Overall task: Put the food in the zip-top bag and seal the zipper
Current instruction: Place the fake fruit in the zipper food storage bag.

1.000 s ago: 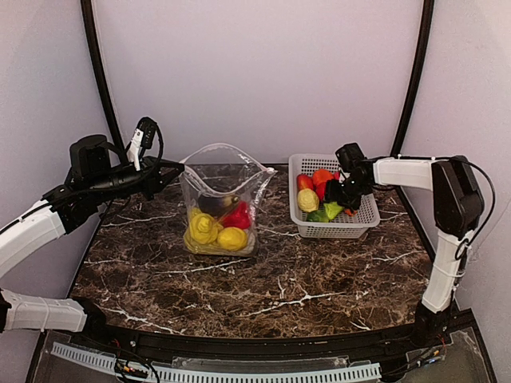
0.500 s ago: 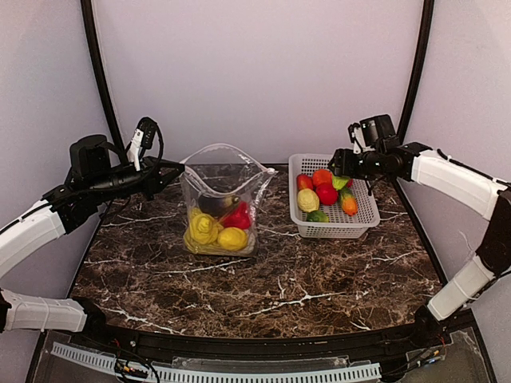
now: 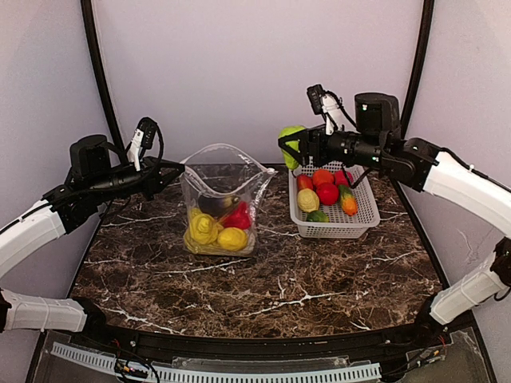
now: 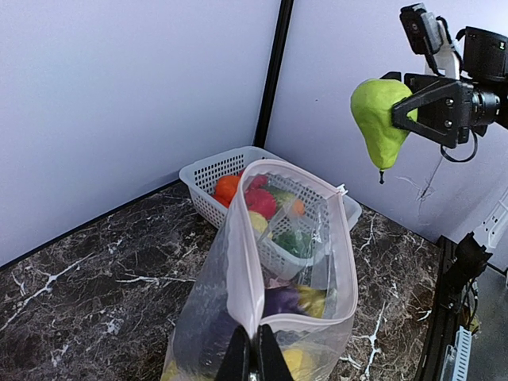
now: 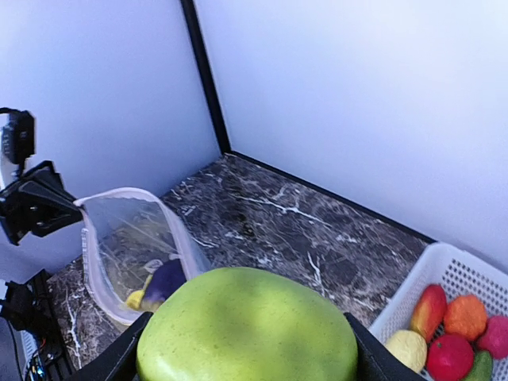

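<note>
right pincer (image 3: 299, 148): clamped on green pear (image 3: 289, 140), aloft between zip-top bag (image 3: 209, 171) and basket (image 3: 366, 214) | left pincer (image 4: 254, 355): pinched shut on zipper (image 4: 236, 262)

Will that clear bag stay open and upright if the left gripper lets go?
Probably not: the bag looks thin and floppy, its rim pinched by the left gripper. The food at its bottom likely anchors it, but the mouth would sag.
</note>
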Tool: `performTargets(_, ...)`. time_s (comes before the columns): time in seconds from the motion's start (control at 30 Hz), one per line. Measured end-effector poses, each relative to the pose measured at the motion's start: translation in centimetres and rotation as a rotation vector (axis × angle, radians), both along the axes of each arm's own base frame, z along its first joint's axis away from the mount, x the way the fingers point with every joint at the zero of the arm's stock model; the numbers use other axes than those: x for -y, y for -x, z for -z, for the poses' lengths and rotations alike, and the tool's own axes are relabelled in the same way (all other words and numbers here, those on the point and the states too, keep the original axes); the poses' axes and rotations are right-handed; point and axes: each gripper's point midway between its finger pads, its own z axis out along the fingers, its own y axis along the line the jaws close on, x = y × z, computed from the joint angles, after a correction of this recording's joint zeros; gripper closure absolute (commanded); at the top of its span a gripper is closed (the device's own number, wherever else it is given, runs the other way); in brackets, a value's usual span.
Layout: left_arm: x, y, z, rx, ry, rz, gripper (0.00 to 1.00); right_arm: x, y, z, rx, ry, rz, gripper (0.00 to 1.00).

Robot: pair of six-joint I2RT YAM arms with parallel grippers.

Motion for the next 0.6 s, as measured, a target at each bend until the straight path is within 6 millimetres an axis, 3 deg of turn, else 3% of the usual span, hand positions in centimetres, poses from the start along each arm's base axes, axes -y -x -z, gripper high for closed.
performTargets(0.17,0.0,0.0,0.0,0.000,0.000,0.000,0.99,-4.7,3.4,-3.0,0.134,-0.039,-0.169,0.38)
performTargets(0.3,0.0,0.0,0.0,0.000,0.000,0.000,0.99,-7.5,4.4,-4.1,0.209,-0.044,-0.250,0.38)
performTargets(0.47,0.0,0.0,0.0,0.000,0.000,0.001,0.99,-11.1,4.2,-4.3,0.283,-0.016,-0.321,0.38)
performTargets(0.6,0.0,0.0,0.0,0.000,0.000,0.002,0.99,-13.7,3.6,-2.8,0.311,0.039,-0.359,0.38)
